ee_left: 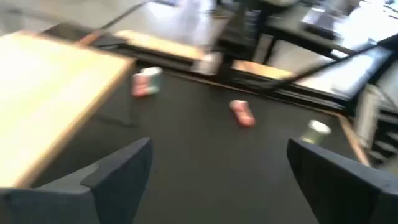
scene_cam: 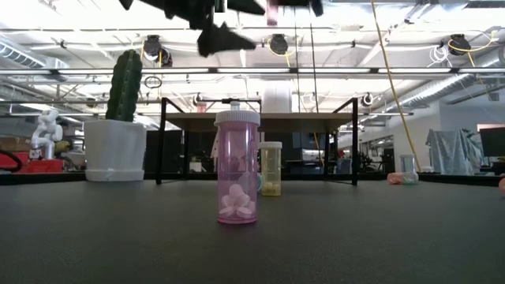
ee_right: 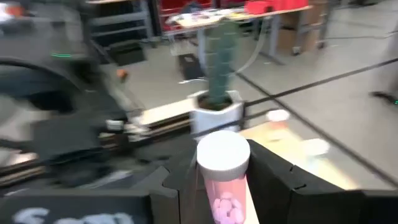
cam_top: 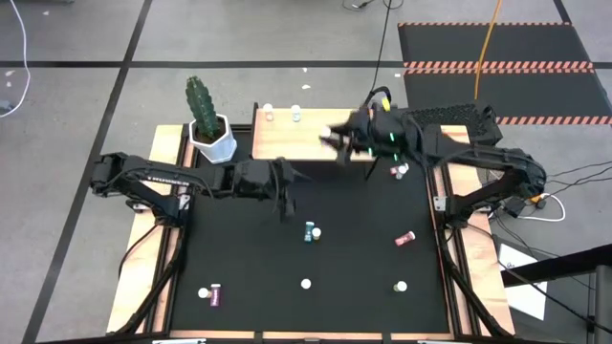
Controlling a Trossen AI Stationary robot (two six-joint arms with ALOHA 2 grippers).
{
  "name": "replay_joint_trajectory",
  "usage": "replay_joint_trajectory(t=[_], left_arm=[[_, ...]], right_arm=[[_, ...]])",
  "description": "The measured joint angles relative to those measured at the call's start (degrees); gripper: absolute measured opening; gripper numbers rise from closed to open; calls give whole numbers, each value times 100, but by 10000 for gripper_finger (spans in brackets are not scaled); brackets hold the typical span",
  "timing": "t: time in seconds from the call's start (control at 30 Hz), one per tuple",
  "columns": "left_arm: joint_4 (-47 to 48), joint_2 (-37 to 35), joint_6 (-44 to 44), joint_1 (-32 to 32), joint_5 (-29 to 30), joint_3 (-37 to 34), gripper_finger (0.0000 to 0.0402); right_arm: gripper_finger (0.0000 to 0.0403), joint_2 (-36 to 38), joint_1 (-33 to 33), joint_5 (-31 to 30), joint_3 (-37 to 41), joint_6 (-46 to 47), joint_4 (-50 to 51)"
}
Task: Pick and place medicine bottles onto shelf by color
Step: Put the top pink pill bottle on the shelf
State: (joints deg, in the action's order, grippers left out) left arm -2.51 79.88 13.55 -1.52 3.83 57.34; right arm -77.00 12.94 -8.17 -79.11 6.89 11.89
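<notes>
Right hand (ee_right: 214, 186) clamped on pink bottle (ee_right: 222, 180) above shelf (cam_top: 306, 134) at counter's far edge | left hand (ee_left: 211, 180) apart, empty | risk: tall bottle toppling off shelf if released tilted.

I think I am working in a big lab. I see pipes and lights on the ceiling (scene_cam: 331, 47), a grey floor with striped tape (cam_top: 497, 67), and cables (cam_top: 574, 191) lying around.
</notes>
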Motion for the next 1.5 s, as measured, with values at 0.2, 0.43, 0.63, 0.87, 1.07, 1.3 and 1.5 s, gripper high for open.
replay_joint_trajectory(t=[0.2, 0.43, 0.63, 0.87, 1.07, 1.3, 1.5], left_arm=[[854, -842, 462, -606, 707, 0, 377], [1660, -1927, 642, -1063, 1360, 4, 337], [2232, -2354, 458, -1185, 1782, 1, 305], [2270, -2440, 314, -1235, 1813, -2, 290], [2544, -2433, 311, -1239, 1817, -2, 289], [2634, -2431, 264, -1248, 1874, -2, 289], [2635, -2431, 165, -1272, 1878, -2, 289]], right_arm=[[113, -694, 1409, 1350, -2, -731, -560], [113, -1862, 2093, 1884, 0, -1147, -1368], [114, -2464, 2329, 1895, 2, -1258, -1774], [114, -2633, 2470, 2046, 4, -1240, -2045], [114, -2632, 2636, 2388, 22, -899, -2041], [114, -2622, 2637, 2506, 362, -860, -2231], [114, -2628, 2665, 2488, 426, -823, -2443]])
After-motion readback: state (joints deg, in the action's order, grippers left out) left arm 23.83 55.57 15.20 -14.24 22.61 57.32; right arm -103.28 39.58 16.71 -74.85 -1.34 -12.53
